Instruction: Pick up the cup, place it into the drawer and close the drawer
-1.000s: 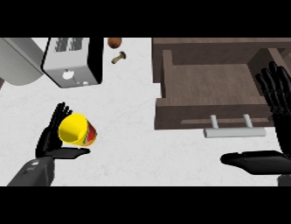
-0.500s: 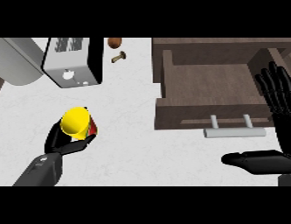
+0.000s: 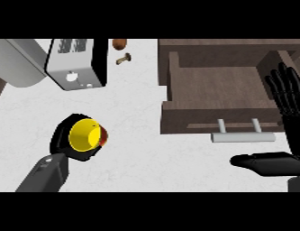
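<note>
Cup [image 3: 84, 135], yellow with a reddish side, sits in the left hand [image 3: 61, 137], whose black fingers curl round it, its mouth turned up toward the view; it is over the white counter [image 3: 139, 153], left of the drawer [image 3: 219, 85] and apart from it; the drawer stands open, its bare wooden floor showing, its pale handle [image 3: 243, 136] on the near front; the right hand [image 3: 297, 131] rests at the view's right beside the drawer, fingers straight and up, thumb spread out low; a toaster [image 3: 75, 63] stands at the back left, with two small brown things [image 3: 121, 57] near it.
</note>
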`<action>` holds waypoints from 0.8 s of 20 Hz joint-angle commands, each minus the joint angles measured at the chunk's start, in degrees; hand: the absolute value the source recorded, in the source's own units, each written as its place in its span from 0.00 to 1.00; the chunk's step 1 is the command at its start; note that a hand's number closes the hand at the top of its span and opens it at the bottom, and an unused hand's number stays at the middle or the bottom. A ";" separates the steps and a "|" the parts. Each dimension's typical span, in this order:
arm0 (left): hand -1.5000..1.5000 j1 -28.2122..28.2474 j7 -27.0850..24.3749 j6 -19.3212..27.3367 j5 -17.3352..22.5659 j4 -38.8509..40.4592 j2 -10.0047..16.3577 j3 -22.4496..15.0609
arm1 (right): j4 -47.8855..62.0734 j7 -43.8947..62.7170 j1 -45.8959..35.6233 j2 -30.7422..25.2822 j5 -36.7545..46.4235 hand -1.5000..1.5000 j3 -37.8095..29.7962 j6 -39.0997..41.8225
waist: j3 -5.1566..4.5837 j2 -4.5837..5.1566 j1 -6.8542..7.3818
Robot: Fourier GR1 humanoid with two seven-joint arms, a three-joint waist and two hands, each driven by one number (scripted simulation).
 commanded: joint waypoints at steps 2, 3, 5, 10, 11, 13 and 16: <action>1.00 3.00 -10.58 -2.40 3.25 -0.44 0.10 3.57 | -0.28 -0.66 1.09 -1.24 -1.63 0.00 -1.78 1.28 | -0.01 0.08 -0.21; 1.00 2.59 -9.90 -1.15 4.70 -1.38 3.05 5.40 | -1.25 -1.54 2.65 -1.21 -0.74 0.00 -1.58 1.13 | 0.00 0.01 -0.20; 1.00 0.17 -10.25 3.90 5.80 -1.45 0.31 6.75 | 2.94 -2.63 -0.94 -1.77 -1.11 0.00 -2.42 1.40 | -0.01 0.25 -0.08; 1.00 1.19 -10.93 -0.08 6.25 -4.38 2.11 6.17 | -1.04 -2.17 2.83 -1.01 -0.57 0.00 -1.47 1.28 | 0.07 -0.25 -0.06; 1.00 2.65 -14.37 0.96 4.85 -5.29 -0.63 4.68 | -0.65 0.73 -0.29 -0.88 -0.66 0.00 -1.42 0.17 | 0.03 -0.19 0.14; 1.00 -2.27 -9.12 0.97 6.58 -7.91 0.16 5.29 | -1.51 1.17 -0.22 -1.37 -1.24 0.00 -1.99 0.47 | 0.10 -0.41 0.25; 1.00 -2.89 -5.38 3.24 6.27 -13.01 -0.56 3.43 | -0.52 1.08 1.15 -1.53 -2.40 0.00 -3.22 0.91 | 0.21 -0.71 0.89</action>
